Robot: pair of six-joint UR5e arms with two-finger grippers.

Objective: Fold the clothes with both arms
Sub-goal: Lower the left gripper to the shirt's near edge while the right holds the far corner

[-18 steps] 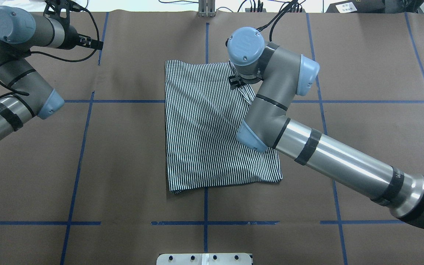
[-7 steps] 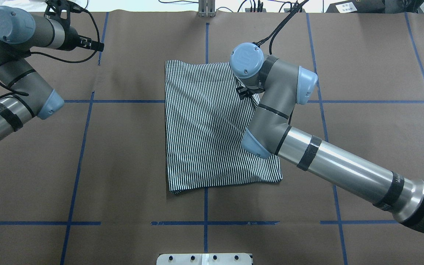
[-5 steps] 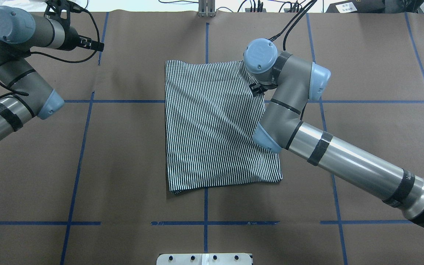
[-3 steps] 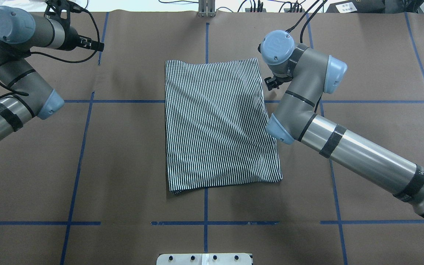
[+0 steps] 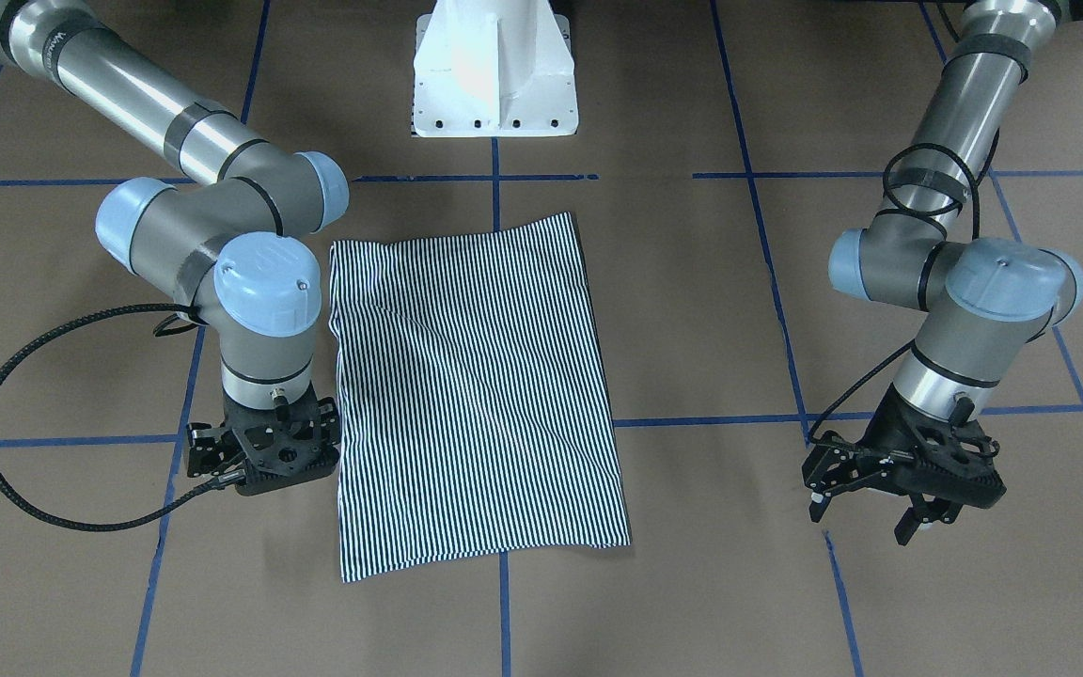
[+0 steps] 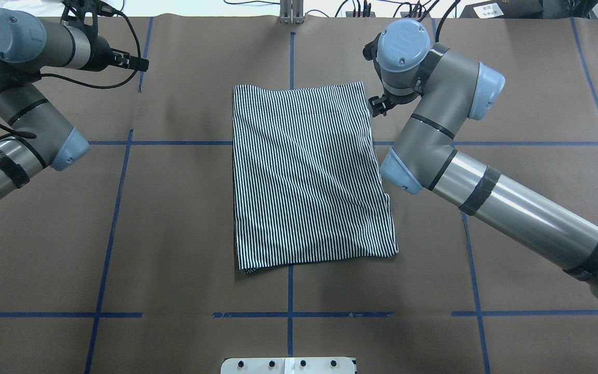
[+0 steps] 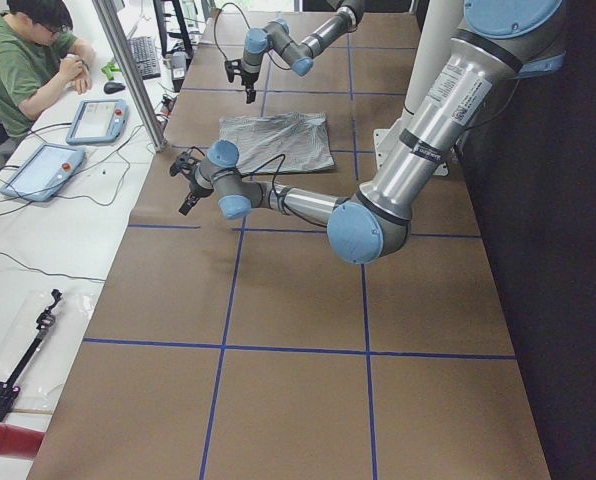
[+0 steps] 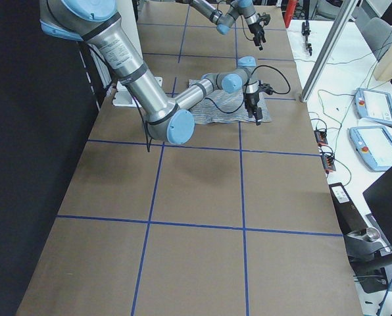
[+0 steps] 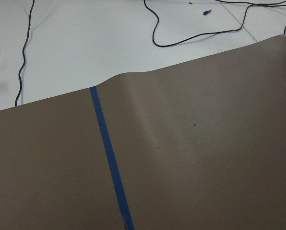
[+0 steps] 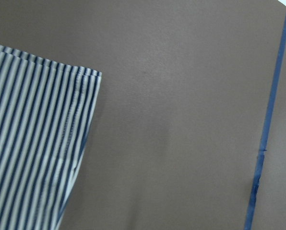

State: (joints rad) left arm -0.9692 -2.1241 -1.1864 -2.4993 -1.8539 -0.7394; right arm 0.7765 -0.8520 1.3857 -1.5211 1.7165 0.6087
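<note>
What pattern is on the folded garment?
The garment has thin navy-and-white stripes, clearest in the overhead exterior view.

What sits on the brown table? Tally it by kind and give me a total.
Folded striped garment: 1
Robot arms: 2, the left arm and the right arm
White pedestal base: 1
Total: 4

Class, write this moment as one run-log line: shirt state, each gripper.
shirt: folded rectangle, flat on table | right gripper: beside shirt's edge, holding nothing | left gripper: open, empty, apart from shirt
</note>
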